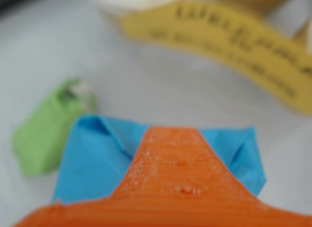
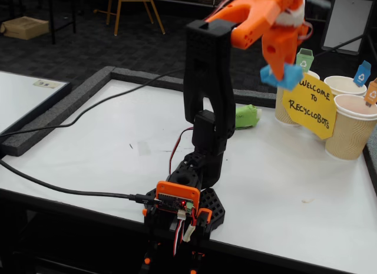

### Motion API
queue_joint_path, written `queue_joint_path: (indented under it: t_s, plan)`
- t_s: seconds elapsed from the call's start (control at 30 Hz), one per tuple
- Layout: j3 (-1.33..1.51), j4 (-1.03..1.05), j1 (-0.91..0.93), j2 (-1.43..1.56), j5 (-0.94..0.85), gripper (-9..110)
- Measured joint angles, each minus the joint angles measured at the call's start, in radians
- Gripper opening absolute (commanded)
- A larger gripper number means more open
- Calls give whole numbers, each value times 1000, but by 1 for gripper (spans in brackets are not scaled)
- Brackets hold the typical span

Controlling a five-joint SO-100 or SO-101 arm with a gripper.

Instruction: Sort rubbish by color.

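The gripper clasps the light blue wad aloft, above the green wad.

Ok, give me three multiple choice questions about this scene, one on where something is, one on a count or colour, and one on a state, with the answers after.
1. In the fixed view, where does the green paper wad lie?
A. On the table beside the cups
B. Inside a cup
C. On the floor

2. How many paper cups show in the fixed view?
A. One
B. Three
C. Five

3. What is the gripper doing?
A. Hanging open and empty
B. Holding the blue paper wad in the air
C. Pressing the yellow sign flat

Answers:
1. A, the green wad rests on the white table, left of the cups.
2. B, three beige cups stand by the sign, the nearest one at the right.
3. B, the orange fingers are closed on the blue wad well above the table.
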Motion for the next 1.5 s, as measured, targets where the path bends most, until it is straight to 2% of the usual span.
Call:
queue_joint_path:
  t_s: [0.57, 0.67, 0.8, 1.17, 1.37, 1.5]
  plan:
    - [-117, 112, 74, 327, -2, 0]
    - [-117, 114, 91, 328, -63, 0]
    - [-117, 110, 92, 330, -236, 0]
    - [-91, 0, 117, 330, -920, 0]
    - [-55, -43, 126, 330, -1193, 0]
    - [-40, -86, 126, 325, -1293, 0]
